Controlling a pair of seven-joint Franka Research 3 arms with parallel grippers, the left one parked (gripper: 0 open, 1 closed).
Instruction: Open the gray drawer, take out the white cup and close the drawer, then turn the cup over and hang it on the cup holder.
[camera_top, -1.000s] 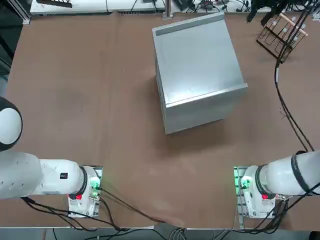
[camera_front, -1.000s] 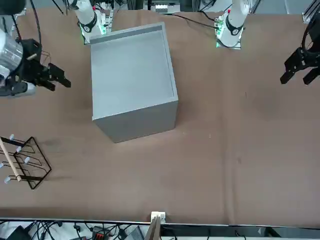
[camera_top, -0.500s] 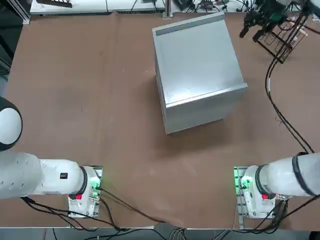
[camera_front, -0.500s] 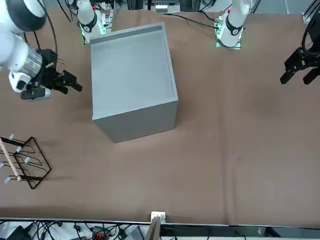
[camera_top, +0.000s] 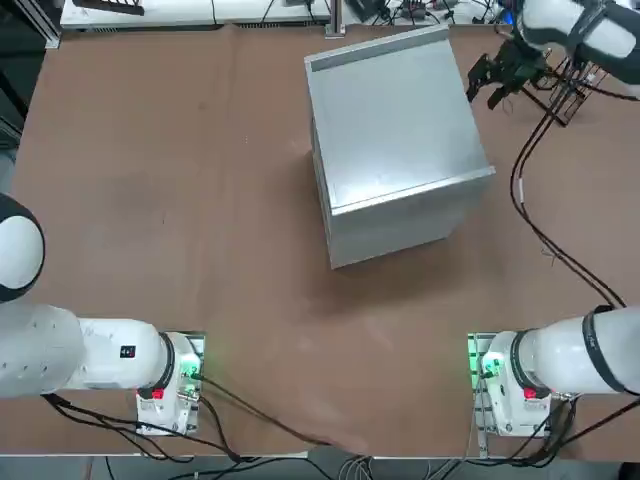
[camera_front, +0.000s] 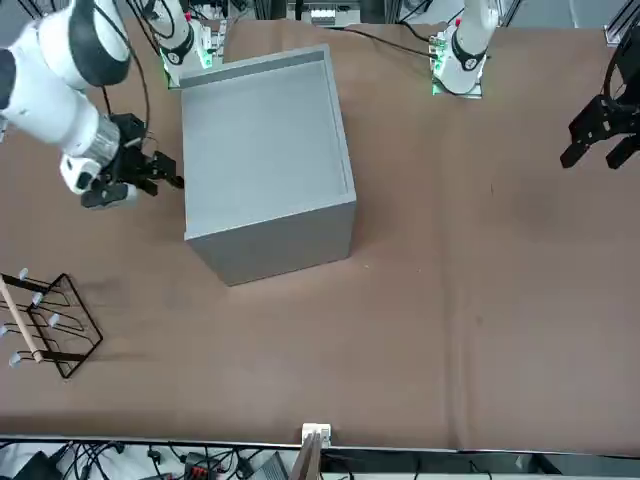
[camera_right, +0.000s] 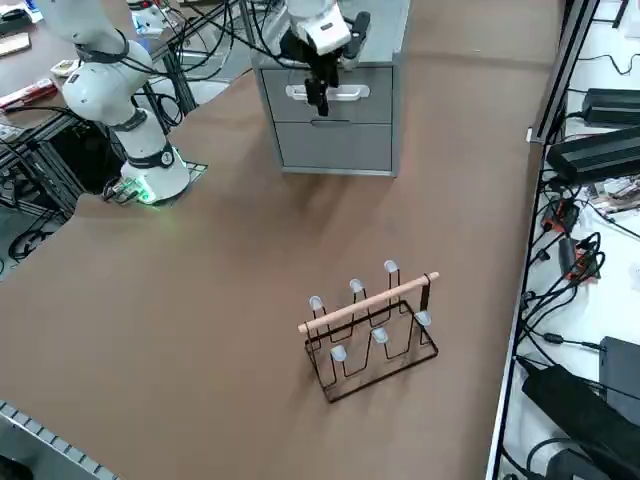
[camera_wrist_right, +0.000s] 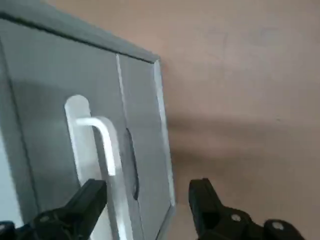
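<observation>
The gray cabinet (camera_top: 390, 120) stands mid-table with both drawers shut. Its drawer fronts (camera_right: 375, 95) face the robot's right side; the upper one carries a pale bar handle (camera_wrist_right: 102, 145). My right gripper (camera_right: 318, 95) hovers open just in front of that handle, its dark fingertips (camera_wrist_right: 92, 192) on either side of the bar without touching it. In the top view the right gripper (camera_top: 482, 85) sits beside the cabinet's right face. The cup holder (camera_right: 370, 320) stands apart near the table's far right corner, pegs bare. The white cup is hidden.
The right arm's black cable (camera_top: 530, 200) trails over the table between its base and wrist. Cables and boxes (camera_right: 600, 150) lie beyond the table's edge. The parked left gripper (camera_front: 600, 130) hangs over the opposite end of the table.
My right gripper has swung from near the cup holder toward the cabinet and now hangs in front of the upper drawer's handle. The cabinet and rack have not moved.
</observation>
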